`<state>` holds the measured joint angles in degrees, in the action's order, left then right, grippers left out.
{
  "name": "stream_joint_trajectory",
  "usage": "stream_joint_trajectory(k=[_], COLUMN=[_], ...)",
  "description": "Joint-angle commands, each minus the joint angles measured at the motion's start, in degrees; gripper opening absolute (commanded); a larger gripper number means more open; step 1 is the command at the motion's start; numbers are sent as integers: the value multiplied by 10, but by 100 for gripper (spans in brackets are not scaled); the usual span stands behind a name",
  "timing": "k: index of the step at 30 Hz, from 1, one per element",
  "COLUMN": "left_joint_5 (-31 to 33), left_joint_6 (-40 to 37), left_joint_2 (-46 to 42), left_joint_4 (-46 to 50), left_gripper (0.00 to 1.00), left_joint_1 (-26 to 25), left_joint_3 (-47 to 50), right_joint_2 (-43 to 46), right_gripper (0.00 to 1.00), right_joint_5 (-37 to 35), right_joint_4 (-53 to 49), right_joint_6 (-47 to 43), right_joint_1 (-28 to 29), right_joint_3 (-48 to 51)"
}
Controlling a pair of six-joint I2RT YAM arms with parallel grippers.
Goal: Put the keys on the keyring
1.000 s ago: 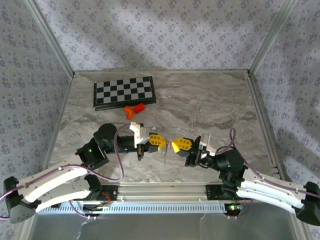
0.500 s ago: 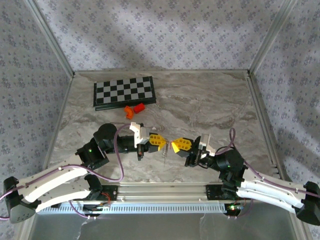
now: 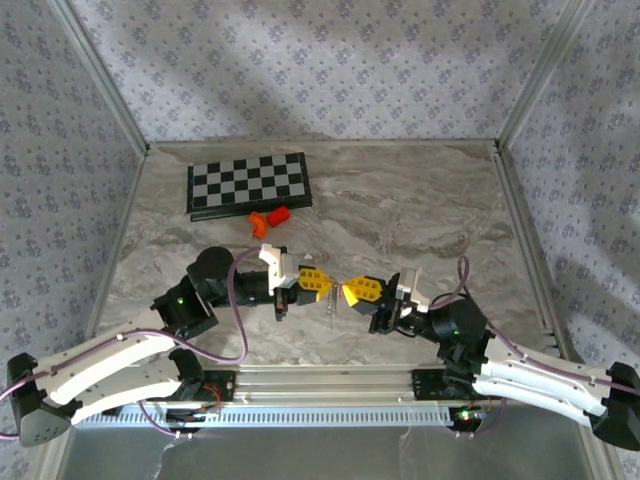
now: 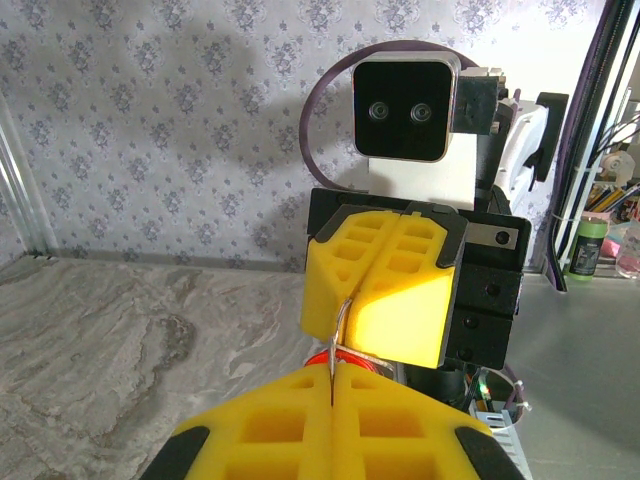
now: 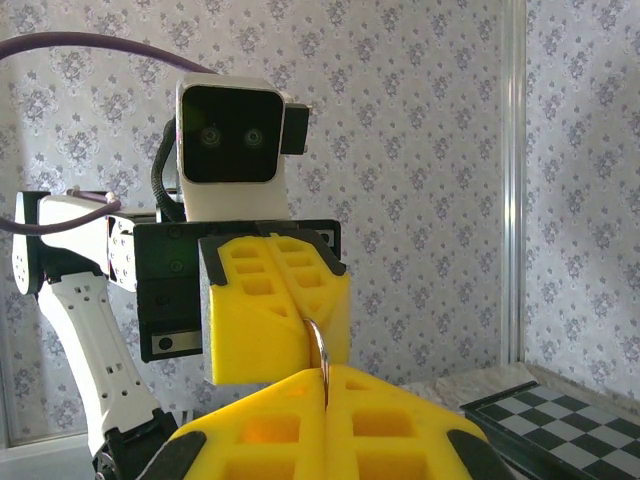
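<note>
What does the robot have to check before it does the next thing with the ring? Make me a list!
1. Left gripper shut on the keyring wire: ok.
2. Right gripper shut on the same wire from the other side: ok.
3. Keyring held up off the table: ok, it looks lifted between the two grippers.
4. Wire pulled open enough for a key to slide on: cannot tell, the wire is too thin to see.
5. Key already on the ring: cannot tell; a thin silver piece hangs under the grippers, too small to name.
6. Orange blocks and chessboard out of the way: ok, both lie farther back.
</note>
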<state>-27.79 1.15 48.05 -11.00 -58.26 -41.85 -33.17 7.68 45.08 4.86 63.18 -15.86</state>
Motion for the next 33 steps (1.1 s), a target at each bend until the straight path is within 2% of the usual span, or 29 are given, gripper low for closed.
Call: stream_joint_trajectory(k=[1,33], left_joint_5=[-9,-10], left_joint_6=[2,8], left_joint_2=[-6,0], left_joint_4=[-38,-35], left_gripper=[0,0], left_joint_1=[-4,-6], left_joint_3=[1,-3], right_joint_2=[0,-15], right_gripper=[0,0], right_joint_5=[-4,15], right_joint_4=[19,18], right_joint_6=[-12,-13], right_joint_1=[4,-2], right_joint_3=[2,-13])
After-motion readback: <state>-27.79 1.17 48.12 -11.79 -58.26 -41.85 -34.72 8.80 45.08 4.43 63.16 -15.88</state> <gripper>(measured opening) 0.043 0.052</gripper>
